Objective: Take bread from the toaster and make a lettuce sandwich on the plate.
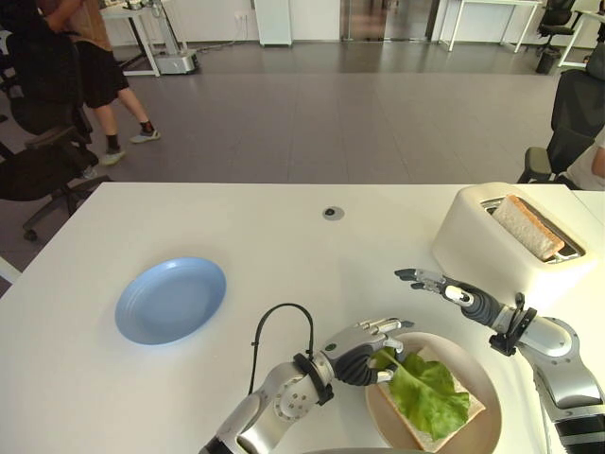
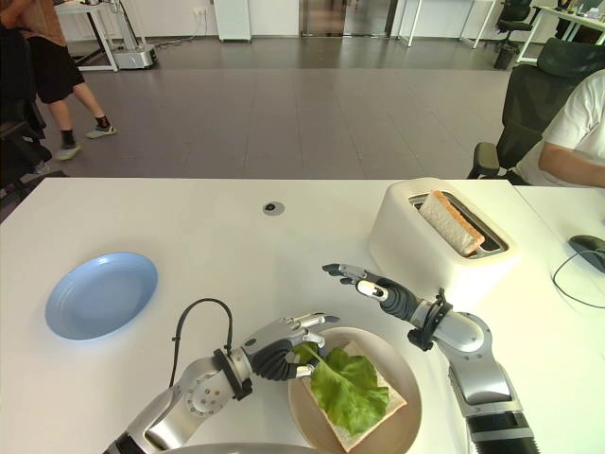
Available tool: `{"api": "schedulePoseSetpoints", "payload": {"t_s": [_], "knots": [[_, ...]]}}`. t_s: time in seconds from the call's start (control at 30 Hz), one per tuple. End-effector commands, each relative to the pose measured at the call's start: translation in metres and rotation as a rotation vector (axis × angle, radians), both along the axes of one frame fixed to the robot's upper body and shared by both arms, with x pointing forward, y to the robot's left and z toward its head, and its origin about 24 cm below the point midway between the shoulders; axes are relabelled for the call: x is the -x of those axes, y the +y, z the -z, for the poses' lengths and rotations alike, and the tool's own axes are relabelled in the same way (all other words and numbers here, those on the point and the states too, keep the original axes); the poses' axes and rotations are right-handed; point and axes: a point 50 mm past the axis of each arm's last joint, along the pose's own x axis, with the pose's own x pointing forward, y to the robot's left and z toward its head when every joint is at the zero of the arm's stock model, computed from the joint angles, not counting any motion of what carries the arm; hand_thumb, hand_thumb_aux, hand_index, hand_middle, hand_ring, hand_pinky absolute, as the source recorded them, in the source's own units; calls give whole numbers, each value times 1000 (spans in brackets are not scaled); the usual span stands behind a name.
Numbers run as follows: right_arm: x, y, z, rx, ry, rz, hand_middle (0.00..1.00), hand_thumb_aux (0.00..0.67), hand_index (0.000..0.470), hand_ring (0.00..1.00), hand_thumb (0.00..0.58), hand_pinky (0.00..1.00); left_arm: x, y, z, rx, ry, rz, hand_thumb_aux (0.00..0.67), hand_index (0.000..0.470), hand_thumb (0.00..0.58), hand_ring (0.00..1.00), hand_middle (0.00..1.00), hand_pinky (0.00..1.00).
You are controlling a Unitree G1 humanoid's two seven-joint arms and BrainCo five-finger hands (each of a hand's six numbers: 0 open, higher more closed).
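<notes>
Left hand (image 1: 364,350) pinches the lettuce (image 1: 427,392) lying on bread (image 1: 416,436) on the tan plate (image 1: 482,375). Right hand (image 1: 454,291) is spread near the toaster (image 1: 473,241), which holds a slice (image 1: 527,227).

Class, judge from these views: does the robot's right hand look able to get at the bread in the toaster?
Probably yes. The right hand is open and empty beside the toaster, and the bread juts up from its slot with nothing between them.
</notes>
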Motion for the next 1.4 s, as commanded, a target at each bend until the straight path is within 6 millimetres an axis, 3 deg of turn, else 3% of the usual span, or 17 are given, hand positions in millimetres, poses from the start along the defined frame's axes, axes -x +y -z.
{"api": "schedulePoseSetpoints", "payload": {"t_s": [0.03,0.17,0.47,0.73,0.77,0.8,0.83,0.87,0.93,0.97,1.0,1.03,1.1,1.2,1.33,1.4], "knots": [[2,3,1,14,-1,-15,0,0,0,0,0,0,-1,-4,2,-10,-13,9,670,470,580,0,0,0],[3,4,1,15,0,-20,0,0,0,0,0,0,2,-10,3,-10,-25,43,670,470,580,0,0,0],[3,6,2,9,3,-27,0,0,0,0,0,0,4,-20,-15,94,-67,69,670,470,580,0,0,0],[3,8,3,8,4,-36,0,0,0,0,0,0,3,-24,-7,82,-48,68,670,470,580,0,0,0],[3,8,3,9,4,-37,0,0,0,0,0,0,3,-23,-5,74,-43,67,665,466,580,0,0,0],[3,9,3,9,4,-38,0,0,0,0,0,0,3,-22,-3,67,-41,67,589,413,571,0,0,0],[3,9,3,9,4,-38,0,0,0,0,0,0,3,-21,-1,58,-41,67,518,363,550,0,0,0],[3,9,3,10,5,-39,0,0,0,0,0,0,3,-20,-1,52,-41,67,321,225,422,0,0,0],[4,8,3,12,7,-39,0,0,0,0,0,0,2,-18,-2,47,-46,65,197,138,291,0,0,0],[4,8,3,12,8,-40,0,0,0,0,0,0,2,-16,-3,45,-50,63,123,87,194,0,0,0],[4,8,3,13,8,-40,0,0,0,0,0,0,2,-15,-3,43,-55,60,24,17,40,0,0,0],[4,7,3,14,8,-39,0,0,0,0,0,0,2,-13,-4,40,-57,58,0,0,0,0,0,0],[4,7,3,16,5,-40,0,0,0,0,0,0,2,-10,-5,36,-68,49,0,0,0,0,0,0],[-4,0,-22,6,-155,17,0,0,0,0,0,0,4,-8,-9,36,-82,48,0,0,0,0,0,0],[-17,-44,-107,107,-641,300,0,0,0,0,0,0,6,-4,-14,77,-95,33,0,0,0,0,0,0],[-15,-71,-138,207,-780,455,0,0,0,0,0,0,6,-1,-19,133,-98,15,0,0,0,0,0,0]]}}
